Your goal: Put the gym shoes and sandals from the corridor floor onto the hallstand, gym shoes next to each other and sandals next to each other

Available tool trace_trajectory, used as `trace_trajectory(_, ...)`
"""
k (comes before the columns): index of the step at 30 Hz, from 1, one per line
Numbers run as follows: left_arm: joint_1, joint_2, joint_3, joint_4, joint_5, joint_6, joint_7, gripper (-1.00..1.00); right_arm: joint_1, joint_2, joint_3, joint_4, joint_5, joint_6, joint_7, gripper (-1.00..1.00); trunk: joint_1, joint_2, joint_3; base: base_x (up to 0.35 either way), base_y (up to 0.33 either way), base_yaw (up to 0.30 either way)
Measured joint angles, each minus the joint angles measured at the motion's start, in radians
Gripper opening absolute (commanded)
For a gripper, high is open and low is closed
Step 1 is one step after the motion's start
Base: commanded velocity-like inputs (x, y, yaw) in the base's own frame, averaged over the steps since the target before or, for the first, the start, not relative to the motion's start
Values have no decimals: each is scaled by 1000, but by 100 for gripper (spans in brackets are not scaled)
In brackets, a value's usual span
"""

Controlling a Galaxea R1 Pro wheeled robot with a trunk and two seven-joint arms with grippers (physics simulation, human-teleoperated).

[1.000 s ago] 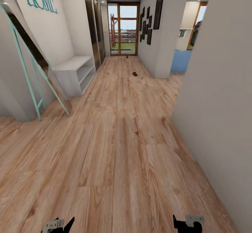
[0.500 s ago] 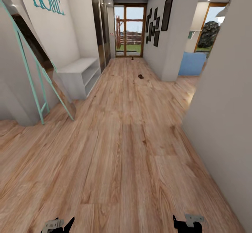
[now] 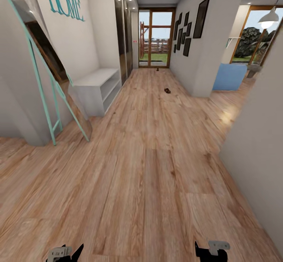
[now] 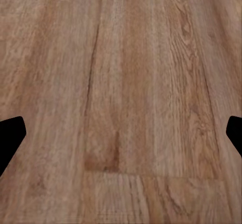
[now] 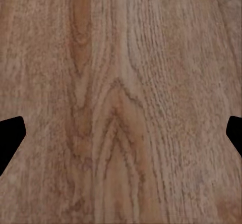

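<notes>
The hallstand (image 3: 97, 89), a pale grey-white bench with low open shelves, stands against the left wall far ahead. Two small dark brown shapes lie on the corridor floor (image 3: 149, 167): one (image 3: 167, 91) mid-corridor and one (image 3: 157, 69) near the glass door. They look like the sandals but are too small to be sure. The gym shoes are out of view. My left gripper (image 3: 65, 253) and right gripper (image 3: 212, 251) sit low at the frame's bottom. Both wrist views show the left gripper (image 4: 121, 135) and right gripper (image 5: 121, 135) open over bare planks, holding nothing.
A teal-framed leaning mirror (image 3: 59, 96) stands at the left before the hallstand. A white wall (image 3: 259, 144) juts in close on the right, with a side opening and a blue panel (image 3: 229, 76) beyond it. A glass door (image 3: 156, 37) ends the corridor.
The whole head view has shifted: hallstand, door and right wall have slid right and grown slightly, so the camera has moved. Both grippers keep their places at the frame's bottom.
</notes>
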Motion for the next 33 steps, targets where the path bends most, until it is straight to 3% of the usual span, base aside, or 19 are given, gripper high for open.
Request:
trace_trajectory(15, 0, 0, 0, 0, 0, 0, 0, 100, 0, -3, -1, 0, -1, 0, -2, 100, 0, 0, 20, 339, 1, 108)
trace_trajectory(33, 0, 0, 0, 0, 0, 0, 0, 100, 0, -1, -1, -8, -3, -1, -5, 100, 0, 0, 23, 339, -6, 10)
